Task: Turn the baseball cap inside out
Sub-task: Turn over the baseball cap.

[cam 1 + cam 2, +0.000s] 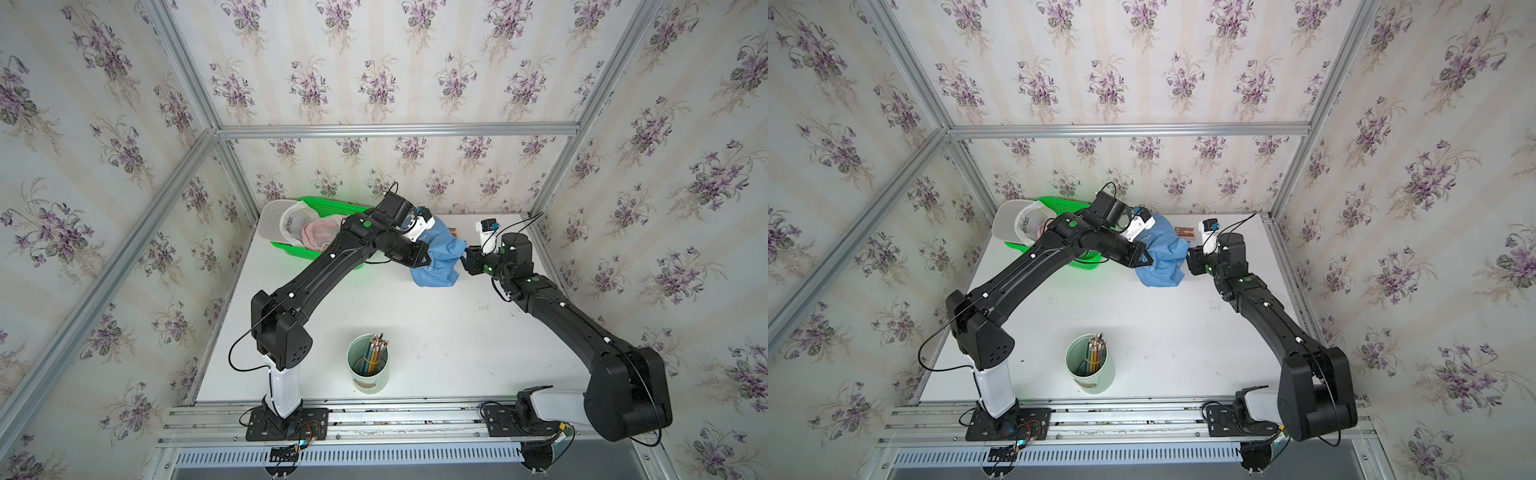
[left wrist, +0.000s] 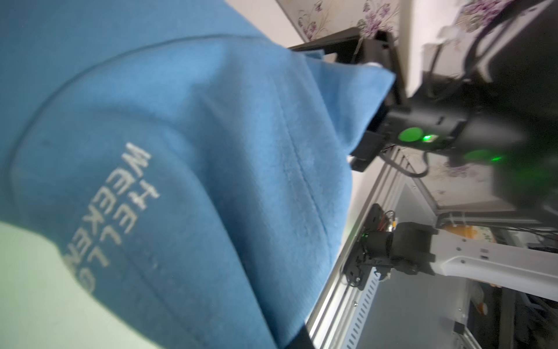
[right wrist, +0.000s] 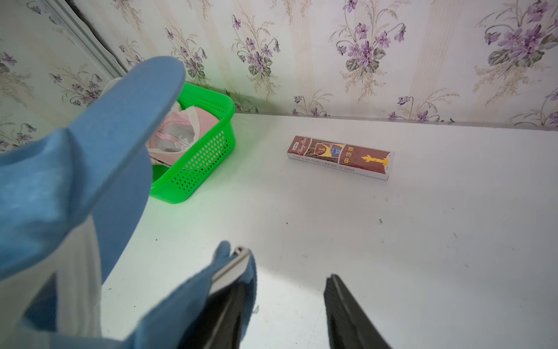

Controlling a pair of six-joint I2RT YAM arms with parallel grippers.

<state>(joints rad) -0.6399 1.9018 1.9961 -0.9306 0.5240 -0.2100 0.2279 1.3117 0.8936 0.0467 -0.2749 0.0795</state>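
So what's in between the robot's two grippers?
Only the blue baseball cap. It fills the gap between the left gripper and the right gripper, and both top views show it.

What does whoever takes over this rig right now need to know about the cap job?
Left gripper: shut on the blue cap, holding it up at the back of the table.
Right gripper: open, with a fold of the cap draped over one finger.
Done: cap is gripped. Its printed lettering faces outward, so the crown looks unturned.
Left: push the crown through and turn the cap inside out.
Green basket beside it holds two other caps.
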